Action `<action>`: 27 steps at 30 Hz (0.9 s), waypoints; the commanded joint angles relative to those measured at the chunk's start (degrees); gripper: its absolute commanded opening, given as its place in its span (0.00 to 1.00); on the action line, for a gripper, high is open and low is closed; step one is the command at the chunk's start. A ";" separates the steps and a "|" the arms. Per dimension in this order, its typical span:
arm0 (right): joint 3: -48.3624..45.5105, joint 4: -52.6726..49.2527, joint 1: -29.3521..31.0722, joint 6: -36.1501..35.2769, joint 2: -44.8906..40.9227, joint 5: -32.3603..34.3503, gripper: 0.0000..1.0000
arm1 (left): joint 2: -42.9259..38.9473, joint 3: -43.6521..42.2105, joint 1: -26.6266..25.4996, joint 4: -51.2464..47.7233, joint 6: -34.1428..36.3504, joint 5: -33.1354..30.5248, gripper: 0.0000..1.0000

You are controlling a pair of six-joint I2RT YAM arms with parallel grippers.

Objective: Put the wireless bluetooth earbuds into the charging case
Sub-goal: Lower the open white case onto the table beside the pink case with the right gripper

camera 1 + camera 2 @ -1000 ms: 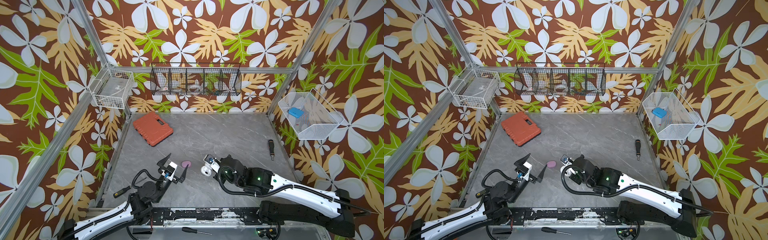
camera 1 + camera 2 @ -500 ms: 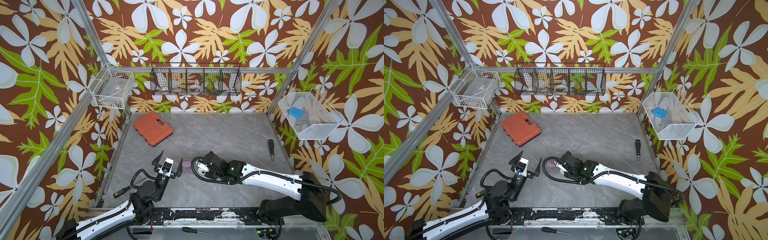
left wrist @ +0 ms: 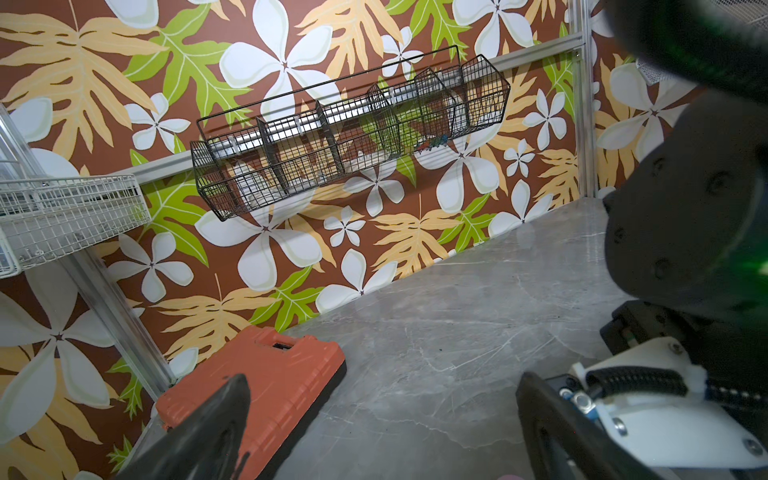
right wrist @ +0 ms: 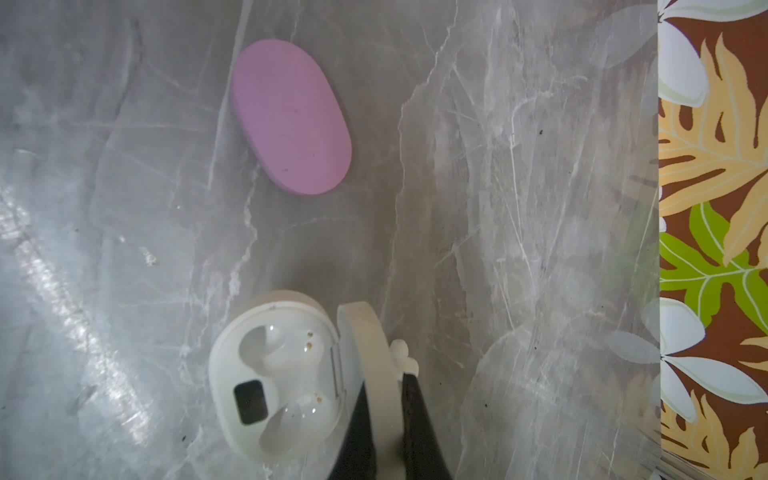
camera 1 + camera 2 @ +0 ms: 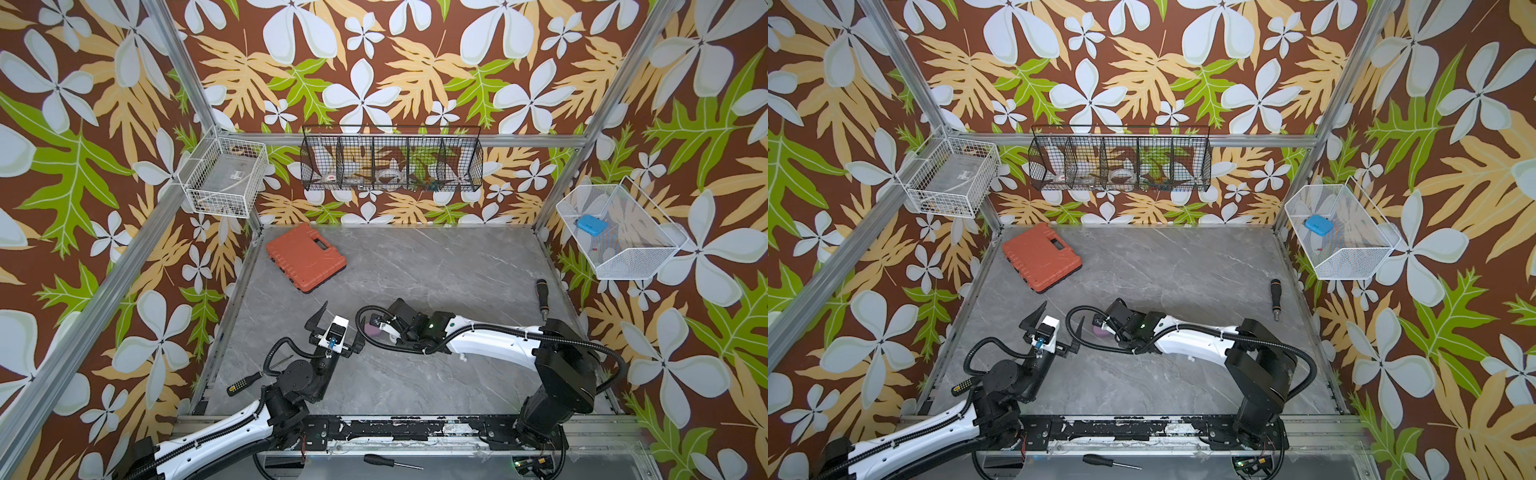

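In the right wrist view a white charging case (image 4: 274, 382) hangs open above the grey table, both wells bare. My right gripper (image 4: 384, 382) is shut on its raised lid (image 4: 365, 345). A small white earbud (image 4: 403, 357) sits just behind the lid, against one fingertip. A closed lilac-pink case (image 4: 291, 116) lies a little further off; in both top views it (image 5: 371, 331) (image 5: 1100, 331) peeks out from under my right gripper (image 5: 388, 332). My left gripper (image 5: 343, 319) (image 3: 382, 386) hangs wide open just left of it, holding nothing.
An orange tool case (image 5: 305, 257) lies at the back left of the table. A black-handled screwdriver (image 5: 542, 297) lies near the right edge, another (image 5: 245, 380) by the left arm's base. Wire baskets (image 5: 390, 164) hang on the walls.
My right arm has come down and a little left, carrying the white case by its lid, and now sits over the pink case. The left gripper shifted slightly and stayed open.
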 commanded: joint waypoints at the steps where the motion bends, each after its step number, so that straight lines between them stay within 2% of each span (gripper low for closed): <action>1: 1.55 0.83 -0.10 -1.16 1.75 1.28 0.01 | 0.18 0.07 0.40 2.65 0.25 0.46 1.00; 9: 4.61 -0.72 -0.10 -2.21 4.77 1.33 0.01 | 0.17 0.07 0.76 2.69 -0.11 0.73 1.00; 27: 5.34 -1.78 -0.11 -2.71 7.93 0.41 0.07 | 0.02 -0.02 1.38 2.67 -0.24 1.42 1.00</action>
